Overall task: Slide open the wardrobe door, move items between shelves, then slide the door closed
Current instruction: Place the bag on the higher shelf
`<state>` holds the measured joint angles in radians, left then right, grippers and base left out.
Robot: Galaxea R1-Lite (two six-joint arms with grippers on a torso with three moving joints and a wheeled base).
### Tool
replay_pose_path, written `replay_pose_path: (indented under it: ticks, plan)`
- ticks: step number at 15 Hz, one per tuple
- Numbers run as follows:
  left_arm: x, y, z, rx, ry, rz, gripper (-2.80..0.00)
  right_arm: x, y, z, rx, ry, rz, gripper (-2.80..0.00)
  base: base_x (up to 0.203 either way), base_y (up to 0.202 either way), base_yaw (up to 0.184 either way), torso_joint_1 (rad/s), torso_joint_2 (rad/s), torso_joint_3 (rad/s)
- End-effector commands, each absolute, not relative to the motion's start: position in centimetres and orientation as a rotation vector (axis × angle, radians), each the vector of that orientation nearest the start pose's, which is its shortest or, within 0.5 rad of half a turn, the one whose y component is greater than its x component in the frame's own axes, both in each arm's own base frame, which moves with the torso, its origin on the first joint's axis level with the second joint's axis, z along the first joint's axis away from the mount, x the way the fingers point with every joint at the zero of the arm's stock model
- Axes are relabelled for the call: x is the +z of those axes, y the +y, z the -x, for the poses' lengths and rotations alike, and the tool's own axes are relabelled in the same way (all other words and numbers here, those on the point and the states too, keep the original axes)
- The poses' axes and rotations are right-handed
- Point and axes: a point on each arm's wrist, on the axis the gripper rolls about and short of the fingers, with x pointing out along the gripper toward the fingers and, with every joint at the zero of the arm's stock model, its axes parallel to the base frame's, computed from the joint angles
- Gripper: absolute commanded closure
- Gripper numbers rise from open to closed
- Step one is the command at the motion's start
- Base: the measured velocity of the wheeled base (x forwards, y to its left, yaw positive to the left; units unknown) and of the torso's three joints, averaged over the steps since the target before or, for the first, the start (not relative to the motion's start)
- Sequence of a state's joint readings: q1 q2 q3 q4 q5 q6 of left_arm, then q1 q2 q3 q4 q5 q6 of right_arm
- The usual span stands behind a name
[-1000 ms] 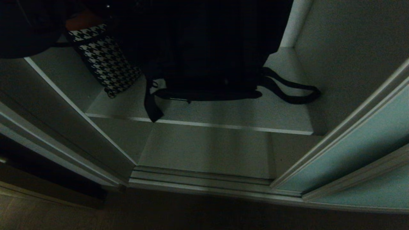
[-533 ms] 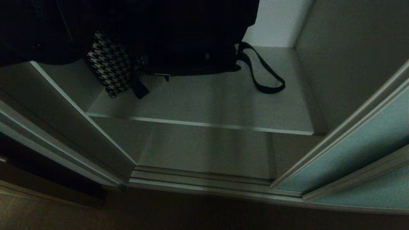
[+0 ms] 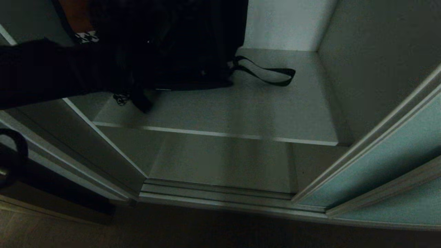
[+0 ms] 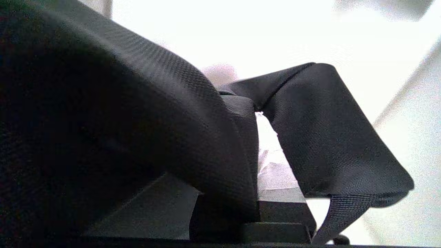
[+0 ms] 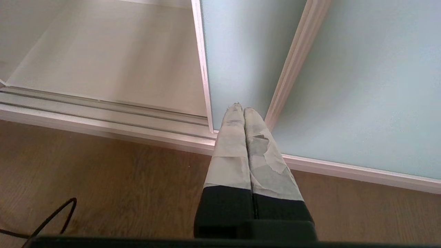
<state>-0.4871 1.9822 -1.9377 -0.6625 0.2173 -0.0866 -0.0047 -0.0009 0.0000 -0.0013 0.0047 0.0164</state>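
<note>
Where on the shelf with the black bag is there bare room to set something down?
The shelf is bare along its front edge and on its right side, up to the wardrobe's side wall, apart from the bag's strap loop near the back. The left rear is crowded: the black bag sits there, with the left arm across it.

No text, label, brand, number or sign can be read in any view.
</note>
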Motion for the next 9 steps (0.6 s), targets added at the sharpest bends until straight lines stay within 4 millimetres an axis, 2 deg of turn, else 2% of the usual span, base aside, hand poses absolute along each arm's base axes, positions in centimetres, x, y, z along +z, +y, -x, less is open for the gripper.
replay_pose_path:
  ticks: [1, 5, 6, 9]
  plan:
    - [38.5, -17.4, -35.8, -0.27, -0.541, 0.29, 0.0, 7.6, 0.0, 2.3, 0.001, -0.002, -0.017, 0.0, 0.0, 0.0, 0.0, 0.0, 0.0, 0.0]
    - [38.5, -16.6, -36.2, -0.248, -0.544, 0.279, 0.0, 7.6, 0.0, 2.3, 0.001, -0.002, -0.017, 0.0, 0.0, 0.0, 0.0, 0.0, 0.0, 0.0]
    - [38.2, -16.7, -36.4, -0.248, -0.533, 0.277, -2.8, 7.6, 0.0, 2.3, 0.0, -0.002, -0.017, 0.0, 0.0, 0.0, 0.0, 0.0, 0.0, 0.0]
    - [36.7, -17.3, -37.7, -0.249, -0.494, 0.267, -2.8, 7.6, 0.0, 2.3, 0.001, -0.002, -0.017, 0.0, 0.0, 0.0, 0.0, 0.0, 0.0, 0.0]
